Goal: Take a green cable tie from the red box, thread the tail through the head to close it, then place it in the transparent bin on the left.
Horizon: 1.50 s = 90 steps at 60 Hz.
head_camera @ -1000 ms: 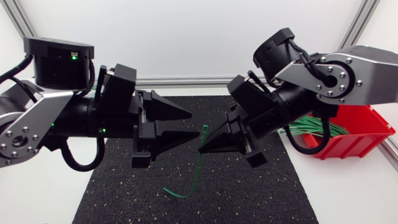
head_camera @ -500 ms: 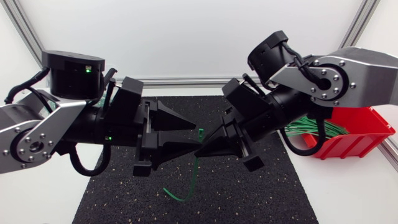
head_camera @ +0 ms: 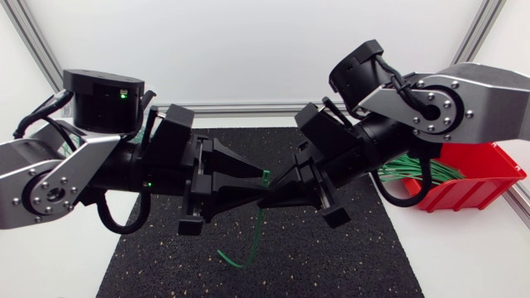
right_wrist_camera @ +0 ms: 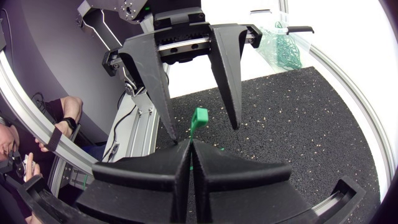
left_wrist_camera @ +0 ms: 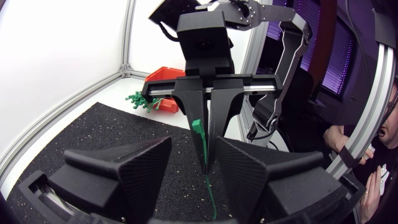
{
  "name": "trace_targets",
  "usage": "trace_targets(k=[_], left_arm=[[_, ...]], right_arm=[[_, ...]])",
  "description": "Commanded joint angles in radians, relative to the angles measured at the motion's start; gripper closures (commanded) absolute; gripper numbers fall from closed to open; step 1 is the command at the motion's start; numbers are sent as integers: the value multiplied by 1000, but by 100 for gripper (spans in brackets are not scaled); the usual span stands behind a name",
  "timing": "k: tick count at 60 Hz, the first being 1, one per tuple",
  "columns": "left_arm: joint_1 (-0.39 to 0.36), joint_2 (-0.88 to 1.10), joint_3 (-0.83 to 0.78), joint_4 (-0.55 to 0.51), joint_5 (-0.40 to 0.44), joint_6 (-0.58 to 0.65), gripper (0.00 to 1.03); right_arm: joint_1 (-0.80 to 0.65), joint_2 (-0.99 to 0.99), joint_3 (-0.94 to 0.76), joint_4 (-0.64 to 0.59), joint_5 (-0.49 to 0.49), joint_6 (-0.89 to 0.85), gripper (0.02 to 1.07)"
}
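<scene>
Spread black wedge fingers of the left arm point(head_camera: 232, 160) meet the right arm's closed fingers point(head_camera: 296, 187), barring the middle; a thin green cable tie point(head_camera: 258, 223) dangles below. The black mat point(head_camera: 356, 248) lies open either side.

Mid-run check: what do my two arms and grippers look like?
The left arm and right arm have silver-grey links with visible bolts, matte black joints and looping black cables. A small green light glows on the left arm's round black joint. The left gripper and right gripper are matte black, each with two broad wedge-shaped fingers.
</scene>
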Motion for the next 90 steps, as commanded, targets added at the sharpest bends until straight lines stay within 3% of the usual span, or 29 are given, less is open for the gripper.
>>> trace_targets(k=[1,23,42,48,76,80,84,90], left_arm=[[8,21,-7,16,9,15,66],[6,30,-4,19,9,7,99],[15,-6,-7,8,11,2,100],[29,-20,-6,8,11,-4,100],[55,-11,56,19,12,-119,100],[69,-2,79,19,12,-149,100],[84,14,102,22,12,-175,100],[104,46,128,21,14,-226,100]], right_arm=[[11,14,-24,8,-7,-17,101],[12,2,-41,19,-7,-13,101],[-8,-10,-50,29,10,-7,98],[-9,-23,-55,29,25,-2,80],[-77,-81,-104,23,42,10,21],[-101,-73,-101,17,55,9,18],[-121,-58,-93,-7,91,-5,8],[-123,-76,-104,-34,93,-171,7]])
